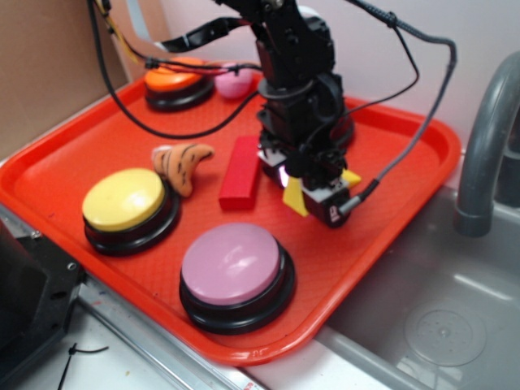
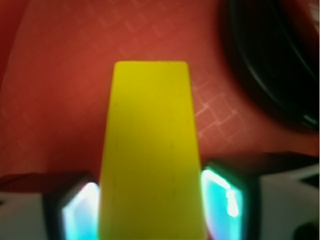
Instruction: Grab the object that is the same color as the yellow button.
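- The yellow wedge [image 2: 150,150] sat on the red tray [image 1: 65,171], right of centre, directly under the gripper [image 1: 313,191]; in the exterior view only its corners showed, at the left and right of the gripper.
- Just left of it lay the red block [image 1: 240,173], close by but apart from it.
- Further left lay a tan striped toy [image 1: 182,164], touching the rim of the yellow button [image 1: 126,201] at the near left.
- A pink button [image 1: 234,266] stood at the near edge, an orange button [image 1: 173,81] at the far left, with a small pink object [image 1: 236,82] beside it.
- In the wrist view a dark round shape [image 2: 280,60] lay at the upper right, clear of the wedge.
- The fingers [image 2: 80,210] stood narrowly spaced, one against each side of the wedge, pads touching it.
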